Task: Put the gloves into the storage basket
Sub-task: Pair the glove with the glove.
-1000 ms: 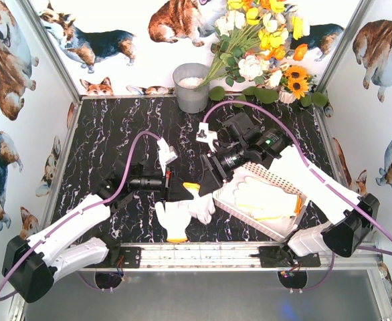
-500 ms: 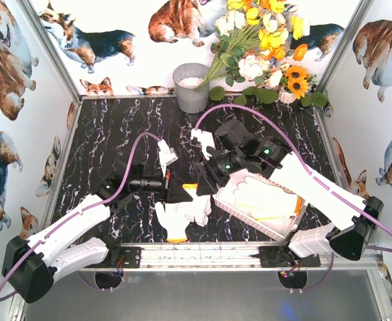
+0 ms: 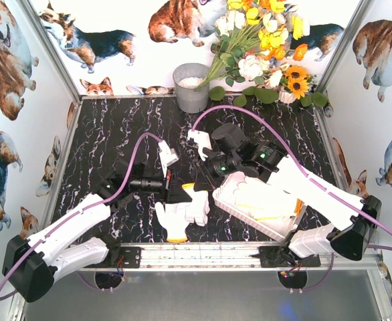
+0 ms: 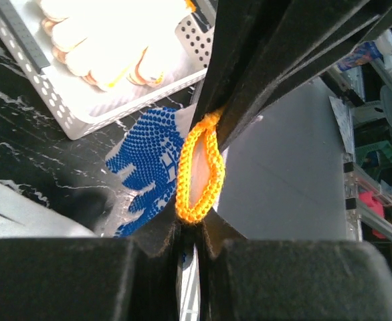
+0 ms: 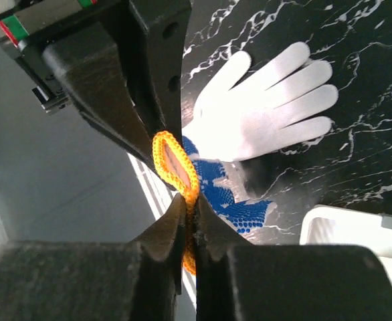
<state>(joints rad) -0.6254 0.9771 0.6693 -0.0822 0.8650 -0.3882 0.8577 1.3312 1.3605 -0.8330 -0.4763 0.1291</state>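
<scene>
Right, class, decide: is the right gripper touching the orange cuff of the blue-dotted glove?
Touching. The right wrist view shows the right gripper pinching the orange cuff between its two fingers, with no gap visible.

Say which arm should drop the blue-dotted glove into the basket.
Right. The right pincer pinches the blue-dotted glove by its orange cuff, basket beside it. The left pincer also grips, farther off.

Corgi-print walls [image 3: 22, 80] around a black marble tabletop [image 3: 116, 134] (white-veined)

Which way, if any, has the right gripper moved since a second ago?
Yes. The right gripper moved left, away from the storage basket, to the glove cuff.
</scene>
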